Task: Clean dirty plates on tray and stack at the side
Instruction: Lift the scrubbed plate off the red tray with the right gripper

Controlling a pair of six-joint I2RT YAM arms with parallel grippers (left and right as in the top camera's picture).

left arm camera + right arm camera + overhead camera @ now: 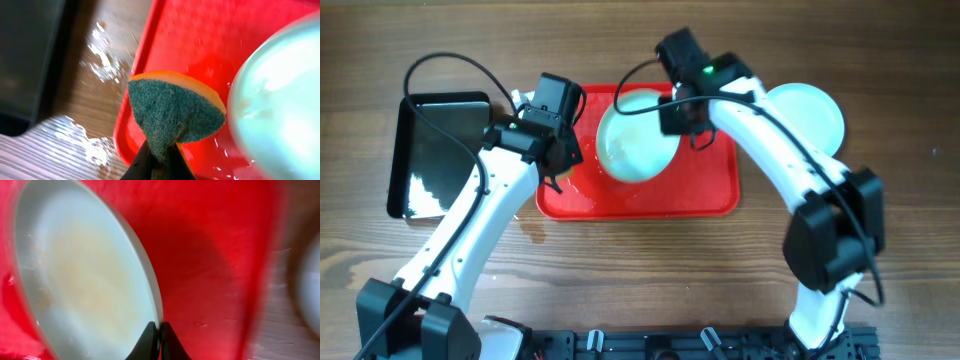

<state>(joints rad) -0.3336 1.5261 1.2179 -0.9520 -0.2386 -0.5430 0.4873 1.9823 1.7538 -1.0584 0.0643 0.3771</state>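
On the wooden surface (640, 280) sat the red tray (710, 200). Over it a plate (635, 150) hung tilted, its rim clamped in the right pincer (159, 332). Just left of the plate, not touching, was the sponge (172, 112) — pinched tight in the left pincer (159, 162) — so the next wipe likely meant the left arm reaching rightward.

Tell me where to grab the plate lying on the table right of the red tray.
Pinch the plate at its rim on the edge facing away from the red tray, coming in from that side. It lies flat, so only the rim offers a hold, and that edge looks clear of the right arm.
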